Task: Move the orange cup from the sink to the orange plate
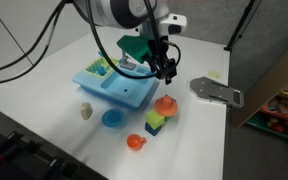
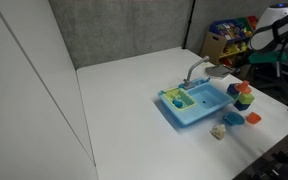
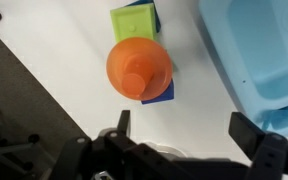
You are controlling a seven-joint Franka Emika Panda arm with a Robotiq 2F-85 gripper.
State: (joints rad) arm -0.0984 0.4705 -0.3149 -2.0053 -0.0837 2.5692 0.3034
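Observation:
The orange plate rests on a green block and a blue block, just beside the light blue sink. A smaller orange round shape on the plate is its raised top. In both exterior views the plate sits on the block stack next to the sink. My gripper is open and empty, its fingers spread above bare table just clear of the plate. It hangs above the plate in an exterior view.
A blue plate and a bright orange dish lie on the white table in front of the sink. A cream object lies nearby. A grey flat part lies behind the plate. The table edge is close.

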